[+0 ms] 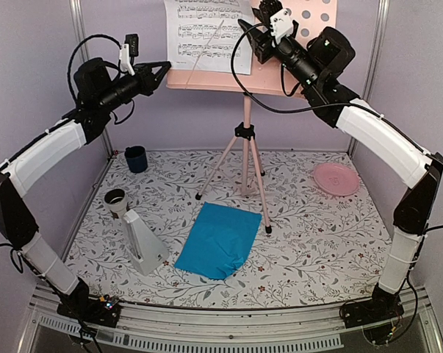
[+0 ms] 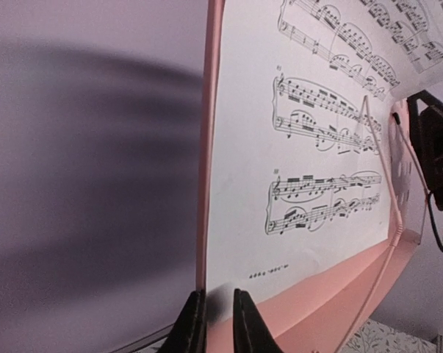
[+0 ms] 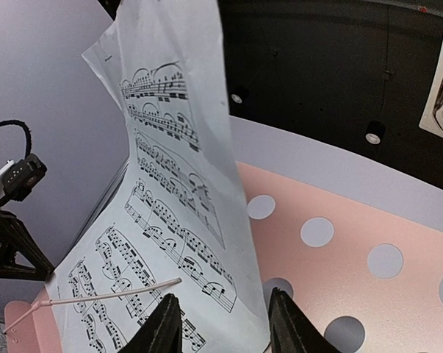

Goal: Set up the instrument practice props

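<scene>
The pink music stand (image 1: 245,147) stands on three splayed legs toward 12 o'clock of the flower-patterned counter (image 1: 317,243). Its wide tray (image 1: 206,79) is raised high, and round holes show on its right half. The white sheet (image 1: 206,33) leans on the tray's left half, covered in black staves of printed notes. A thin pink holder rod (image 1: 206,45) slants across it. In the right wrist view the sheet's right edge curls away from the tray.

The left tool (image 1: 162,76) is at the tray's 9 o'clock edge. In its own view its fingers (image 2: 239,316) sit close together at the sheet's lower corner, and whether they pinch anything I cannot tell. The right tool (image 1: 252,28) is at the sheet's 3 o'clock edge, its jaws spread with that edge between them.

The bright blue sheet (image 1: 220,239) lies flat on the counter at 6 o'clock from the stand's feet, slightly rumpled. The white pyramid-shaped metronome (image 1: 144,243) is at 8 o'clock. A dark blue cup (image 1: 136,158) stands at 10 o'clock and a round pink plate (image 1: 336,179) lies at 3 o'clock.
</scene>
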You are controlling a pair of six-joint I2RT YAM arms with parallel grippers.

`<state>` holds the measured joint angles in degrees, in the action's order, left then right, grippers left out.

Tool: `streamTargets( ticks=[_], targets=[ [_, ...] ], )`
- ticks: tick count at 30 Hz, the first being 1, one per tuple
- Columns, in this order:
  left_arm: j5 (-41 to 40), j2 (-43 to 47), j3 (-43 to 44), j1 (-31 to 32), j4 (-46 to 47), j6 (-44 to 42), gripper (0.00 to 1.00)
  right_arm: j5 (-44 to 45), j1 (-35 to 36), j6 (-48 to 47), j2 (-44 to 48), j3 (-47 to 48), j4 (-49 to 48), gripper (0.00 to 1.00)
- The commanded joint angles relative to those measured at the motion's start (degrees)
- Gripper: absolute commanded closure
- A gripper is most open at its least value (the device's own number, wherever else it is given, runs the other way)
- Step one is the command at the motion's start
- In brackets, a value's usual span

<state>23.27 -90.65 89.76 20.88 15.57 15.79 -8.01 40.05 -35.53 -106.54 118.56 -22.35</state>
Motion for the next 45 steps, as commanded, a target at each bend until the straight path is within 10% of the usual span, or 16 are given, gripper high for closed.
streamTargets(
  ticks=[1,25,31,45],
  targets=[
    [0.54,0.38,1.91,-0.05,0.42,-0.42,0.93,1.50,-0.41,1.64,2.95,-1.12,-0.81,0.58],
    [-2.25,3.40,-2.35,0.12,-3.55,-1.46,1.00,3.64,-0.50,2.74,4.52,-3.95,-0.74,0.60],
    [-0.88,2.50,-1.29,0.29,-1.87,-1.64,0.31,3.62,-0.48,3.24,5.13,-4.82,-0.50,0.63],
    [0.43,-0.01,7.13,0.39,5.27,-6.16,0.33,4.41,-0.50,7.39,9.59,-10.26,-0.08,0.60]
  ],
)
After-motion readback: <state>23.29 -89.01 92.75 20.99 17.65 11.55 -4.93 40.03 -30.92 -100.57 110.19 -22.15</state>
